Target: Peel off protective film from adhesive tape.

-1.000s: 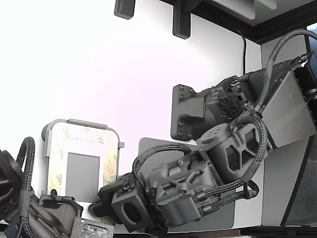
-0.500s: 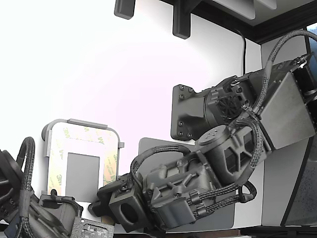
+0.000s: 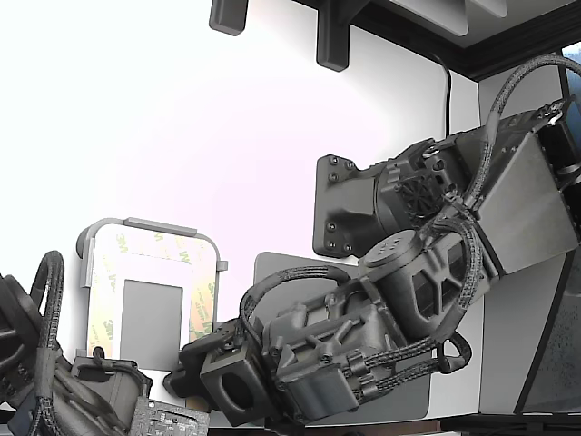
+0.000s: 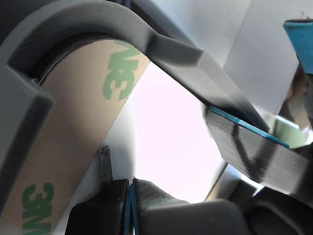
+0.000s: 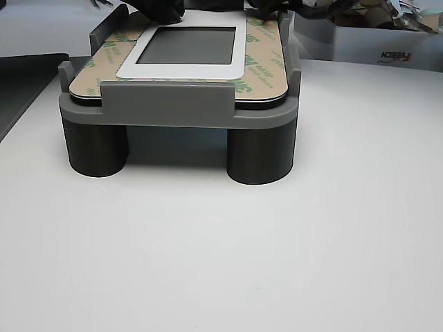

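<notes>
The bench is a plain white, matte surface, brightly lit and overexposed in the exterior view. On it stands a light-grey tray with rounded corners, raised on 2 dark cylindrical feet seen in the other view. The adhesive tape forms a rectangular border around a grey square window on the tray, and the protective film, peach-tinted with green "3M" logos, still covers it on the visible sides. In the exterior view a large grey mat lies on the bench to the right of the tray, mostly hidden under the dark arm, whose black braided cables loop around it. Black brackets hang at the top of that view, and cardboard boxes sit at the far edge in the other view. The gripper sits at a corner of the tray just beside the film; in the wrist view its 2 dark tips look pressed together, with a thin blue layer between them, though whether they pinch the film I cannot tell.
</notes>
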Tool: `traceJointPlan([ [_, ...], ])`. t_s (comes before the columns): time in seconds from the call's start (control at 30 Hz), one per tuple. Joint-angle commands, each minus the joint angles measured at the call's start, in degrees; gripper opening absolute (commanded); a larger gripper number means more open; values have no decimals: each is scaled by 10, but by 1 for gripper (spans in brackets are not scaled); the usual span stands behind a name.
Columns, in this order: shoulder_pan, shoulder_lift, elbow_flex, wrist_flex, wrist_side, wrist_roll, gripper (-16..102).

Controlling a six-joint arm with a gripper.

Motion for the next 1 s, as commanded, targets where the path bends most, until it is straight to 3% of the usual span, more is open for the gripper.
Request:
traceJointPlan([
  [0.0,-4,9,-16,-2,-1,2,-11],
  [0.97,2,-1,-35,10,3,-6,-11],
])
